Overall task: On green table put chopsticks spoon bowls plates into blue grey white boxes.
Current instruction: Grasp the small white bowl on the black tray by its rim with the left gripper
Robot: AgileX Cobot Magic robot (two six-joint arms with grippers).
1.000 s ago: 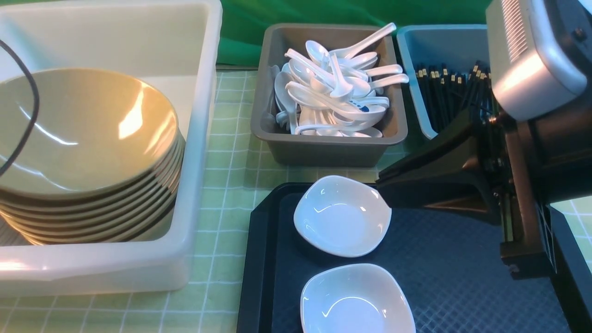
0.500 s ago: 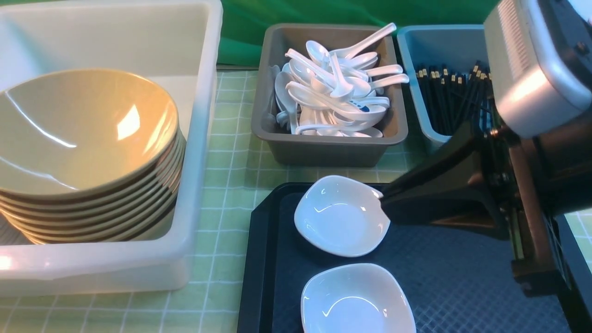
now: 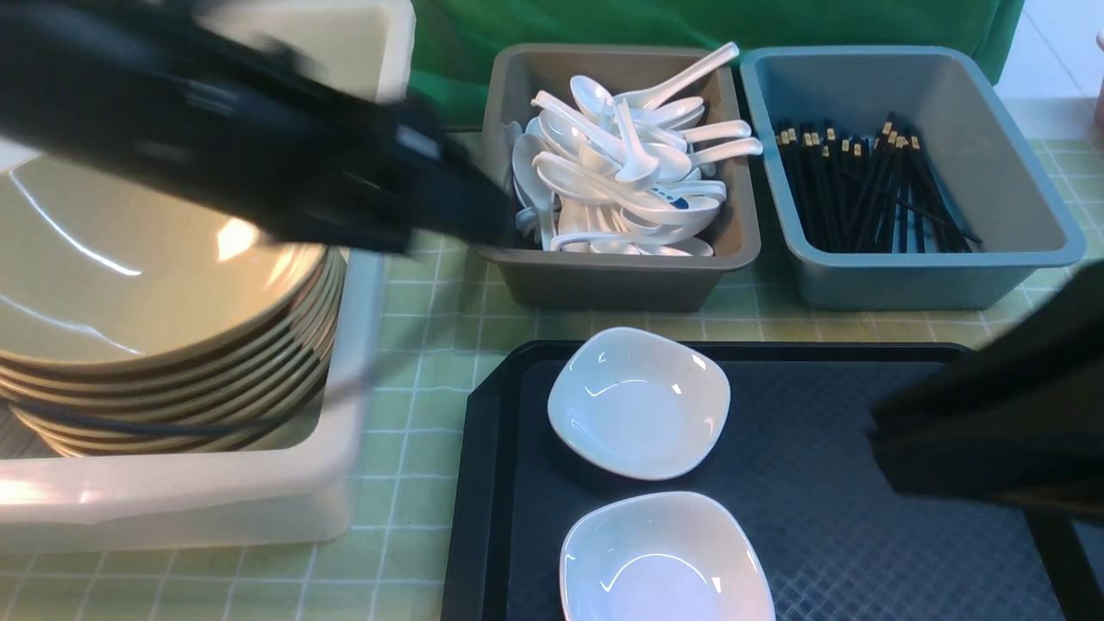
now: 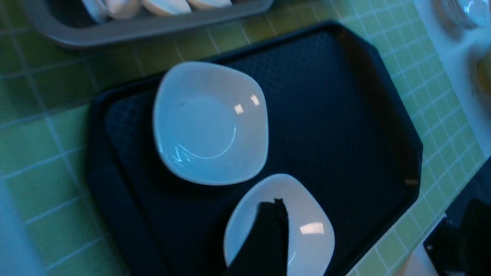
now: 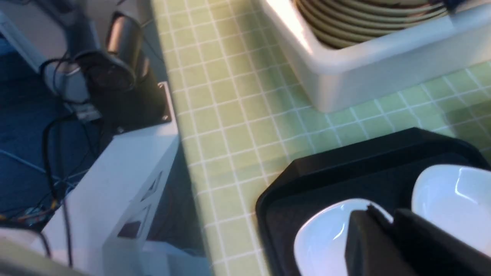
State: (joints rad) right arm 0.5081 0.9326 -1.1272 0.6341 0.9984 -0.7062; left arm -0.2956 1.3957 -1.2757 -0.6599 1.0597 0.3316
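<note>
Two white plates, one far (image 3: 638, 403) and one near (image 3: 666, 561), lie on a black tray. Tan bowls (image 3: 129, 285) are stacked in the white box (image 3: 354, 388). The grey box (image 3: 604, 285) is heaped with spoons (image 3: 621, 172), and the blue box (image 3: 906, 285) holds chopsticks (image 3: 862, 190). My left gripper (image 3: 492, 220), blurred, reaches over the bowls toward the grey box. It is open, with one finger (image 4: 274, 222) showing above the near plate (image 4: 307, 230) and nothing held. My right gripper (image 3: 875, 440) hovers shut over the tray's right side, apart from both plates.
The black tray (image 3: 819, 517) lies on the green table (image 3: 431, 345) in front of the grey and blue boxes. The table's near edge, a black mount plate (image 5: 130, 111) and cables show in the right wrist view. A green backdrop (image 3: 604, 21) hangs behind the boxes.
My right gripper has pulled back to the right, away from the far plate's edge, and the plate has not moved. My left arm has swung in across the bowls toward the grey box.
</note>
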